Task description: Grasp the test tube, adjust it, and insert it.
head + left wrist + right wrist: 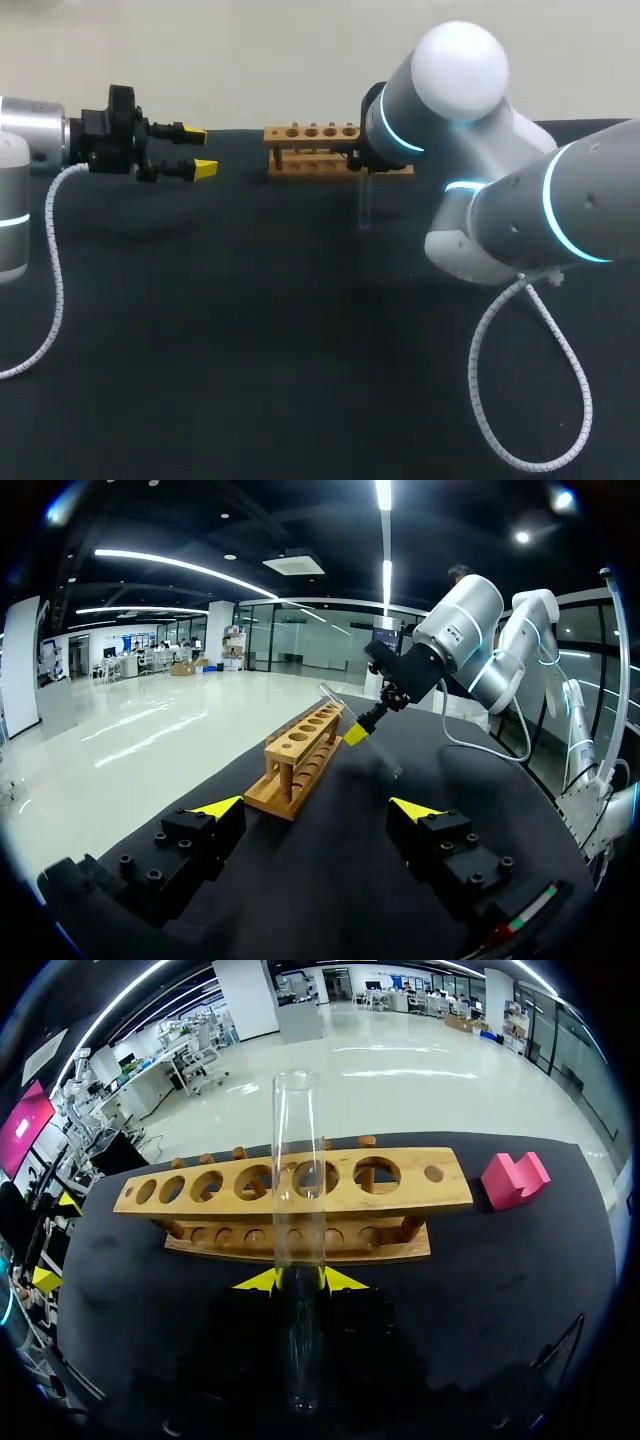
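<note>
Jaws of right gripper (298, 1280) pinching test tube (298, 1160), rack (400, 1200) ahead

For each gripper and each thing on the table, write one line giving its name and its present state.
left gripper: open, empty.
right gripper: shut on the test tube.
test tube: held, outside the rack, not inserted.
rack: upright, visible holes empty.
pink block: lying beside the rack, untouched.

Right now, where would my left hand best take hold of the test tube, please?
Probably the bare stretch of the test tube hanging below the right hand, the left hand coming from its own side, across the slim glass; the middle is taken.
</note>
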`<act>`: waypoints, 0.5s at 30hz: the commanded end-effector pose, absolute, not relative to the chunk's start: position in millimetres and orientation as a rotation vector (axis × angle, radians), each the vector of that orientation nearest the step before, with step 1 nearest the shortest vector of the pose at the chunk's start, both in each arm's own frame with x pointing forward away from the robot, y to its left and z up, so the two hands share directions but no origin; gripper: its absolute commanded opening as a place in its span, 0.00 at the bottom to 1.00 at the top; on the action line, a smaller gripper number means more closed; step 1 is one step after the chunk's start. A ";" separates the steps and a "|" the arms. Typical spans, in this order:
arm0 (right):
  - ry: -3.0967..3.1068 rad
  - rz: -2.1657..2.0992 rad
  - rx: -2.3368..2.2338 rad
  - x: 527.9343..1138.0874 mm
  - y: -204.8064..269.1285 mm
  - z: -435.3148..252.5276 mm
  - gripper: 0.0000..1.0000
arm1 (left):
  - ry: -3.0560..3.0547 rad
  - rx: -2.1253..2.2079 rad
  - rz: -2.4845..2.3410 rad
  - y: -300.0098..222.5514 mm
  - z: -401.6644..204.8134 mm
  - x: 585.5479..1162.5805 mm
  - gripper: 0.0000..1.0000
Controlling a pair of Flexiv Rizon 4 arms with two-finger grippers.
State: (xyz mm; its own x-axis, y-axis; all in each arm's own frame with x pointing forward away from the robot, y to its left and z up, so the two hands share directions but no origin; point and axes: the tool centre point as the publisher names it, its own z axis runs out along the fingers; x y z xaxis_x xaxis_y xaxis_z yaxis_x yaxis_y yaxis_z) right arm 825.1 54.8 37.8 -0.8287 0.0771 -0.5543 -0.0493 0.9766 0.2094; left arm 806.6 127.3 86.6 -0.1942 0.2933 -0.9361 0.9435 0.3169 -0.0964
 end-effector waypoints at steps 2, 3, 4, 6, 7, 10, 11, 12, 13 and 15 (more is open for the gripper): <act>2.525 0.284 0.039 815.9 53.2 51.0 0.00 | 1.682 1.128 -0.910 128.0 85.6 806.3 1.00; 2.519 0.284 0.046 814.1 52.9 53.5 0.00 | 1.682 1.128 -0.910 128.0 85.6 806.3 1.00; 2.513 0.283 0.052 812.2 52.6 56.0 0.00 | 1.682 1.128 -0.910 128.0 85.6 806.3 1.00; 2.500 0.286 0.066 808.4 51.9 60.9 0.00 | 1.682 1.128 -0.910 128.0 85.6 806.3 1.00; 2.496 0.283 0.069 806.4 51.4 63.3 0.00 | 1.682 1.128 -0.910 128.0 85.6 806.3 1.00; 2.473 0.281 0.091 800.9 49.4 69.9 0.00 | 1.682 1.128 -0.910 128.0 85.6 806.3 1.00; 2.465 0.278 0.101 799.2 48.7 71.8 0.00 | 1.682 1.128 -0.910 128.0 85.6 806.3 1.00; 2.459 0.279 0.109 797.6 47.8 73.6 0.00 | 1.682 1.128 -0.910 128.0 85.6 806.3 1.00; 2.449 0.272 0.122 795.7 46.8 75.4 0.00 | 1.682 1.128 -0.910 128.0 85.6 806.3 1.00; 2.433 0.268 0.139 792.2 44.7 78.4 0.00 | 1.682 1.128 -0.910 128.0 85.6 806.3 1.00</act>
